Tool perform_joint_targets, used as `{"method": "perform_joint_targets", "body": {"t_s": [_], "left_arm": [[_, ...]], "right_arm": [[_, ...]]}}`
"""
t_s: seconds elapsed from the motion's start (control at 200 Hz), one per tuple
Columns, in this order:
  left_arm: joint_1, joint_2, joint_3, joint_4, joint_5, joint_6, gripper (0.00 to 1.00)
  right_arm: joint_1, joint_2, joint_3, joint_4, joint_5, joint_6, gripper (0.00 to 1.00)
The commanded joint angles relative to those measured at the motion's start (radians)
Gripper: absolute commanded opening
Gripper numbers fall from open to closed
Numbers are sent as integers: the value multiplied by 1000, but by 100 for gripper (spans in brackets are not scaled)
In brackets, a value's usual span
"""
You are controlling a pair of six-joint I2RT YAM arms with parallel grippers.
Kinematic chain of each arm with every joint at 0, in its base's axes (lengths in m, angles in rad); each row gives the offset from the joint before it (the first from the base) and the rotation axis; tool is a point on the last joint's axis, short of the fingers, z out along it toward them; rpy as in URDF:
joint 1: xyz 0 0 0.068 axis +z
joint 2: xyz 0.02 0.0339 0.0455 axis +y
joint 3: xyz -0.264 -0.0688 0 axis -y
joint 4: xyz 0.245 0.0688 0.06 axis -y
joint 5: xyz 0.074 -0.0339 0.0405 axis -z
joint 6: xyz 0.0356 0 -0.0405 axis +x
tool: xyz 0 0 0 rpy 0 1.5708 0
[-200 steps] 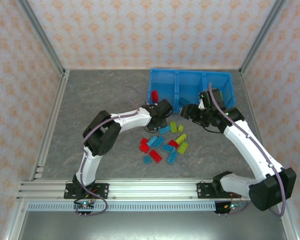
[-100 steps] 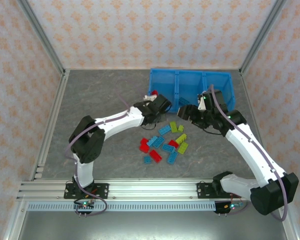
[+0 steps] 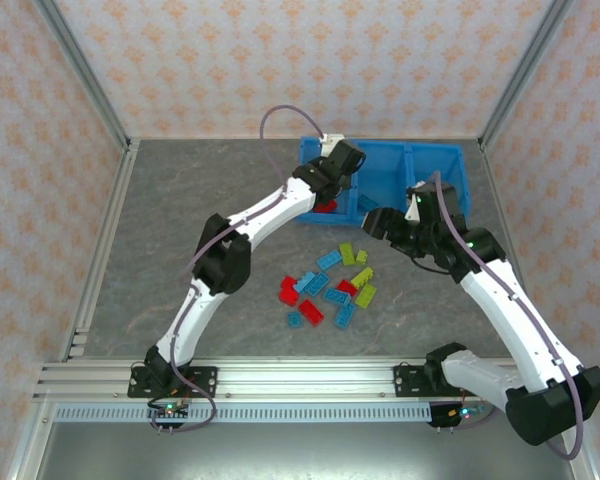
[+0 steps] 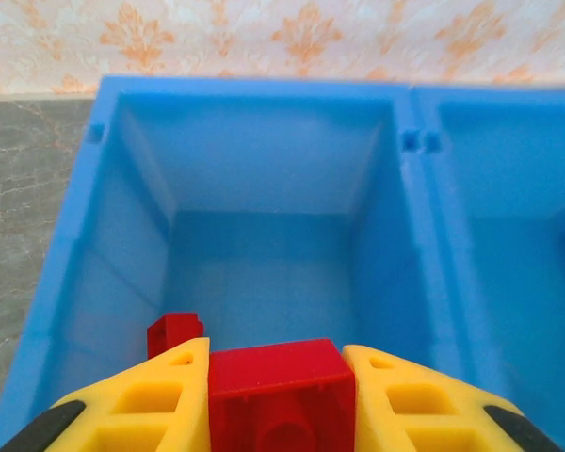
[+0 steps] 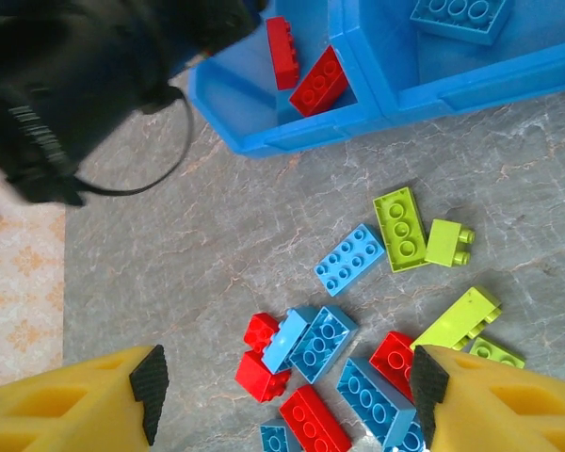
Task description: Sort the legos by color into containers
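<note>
Drop-off time for your left arm, by the look of it. Your left tool [image 4: 279, 388] is clamped on a red brick [image 4: 278, 369] at the bottom centre of the wrist frame. The leftmost compartment [image 4: 132, 217] of the blue bin [image 3: 435, 160] opens straight up the frame from it, long axis running away from the fingers. Blue wall shows on both sides of the brick, so I'd say you're already inside the footprint, near the close end, roughly centred side to side. Opening the fingers should put it in, and pushing deeper looks unnecessary. There's another red lego [image 4: 174, 331] on the floor just beside the left finger, so it's the right colour box.

From the top camera the left tool [image 3: 342, 160] sits over that same compartment in the upper middle of the frame. Your right tool [image 5: 284, 395] is spread wide with nothing in it, looking down on the loose pile [image 3: 330, 285] on the desk [image 3: 200, 200] in mid-frame. That arm is clearly the nearer one for the next pick.
</note>
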Motion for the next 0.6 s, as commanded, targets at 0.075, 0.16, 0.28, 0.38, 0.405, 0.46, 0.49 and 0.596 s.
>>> {"method": "perform_joint_targets", "body": {"t_s": [0.075,0.16,0.28,0.38,0.405,0.46,0.49,0.596], "left_arm": [[-3,-39,53,-36,-16,74,46],[-3,-101,-8,-22,-1,57,50],[-4,-250,-169,21,29,30,52],[-13,-441,-367,60,77,16,51],[-17,-500,-426,76,88,17,51],[-31,-649,-553,103,109,32,51],[-41,-729,-616,111,109,50,51],[-76,-991,-806,111,118,171,51]], "right_arm": [[4,-30,-15,-31,39,7,71],[5,-26,-20,-20,37,10,71],[5,-12,-22,-14,38,10,71],[6,6,-29,-19,45,10,71],[11,10,-34,-20,51,9,71],[34,25,-40,-23,80,11,71],[60,45,-39,-29,99,13,71],[158,136,-3,-60,173,59,71]]}}
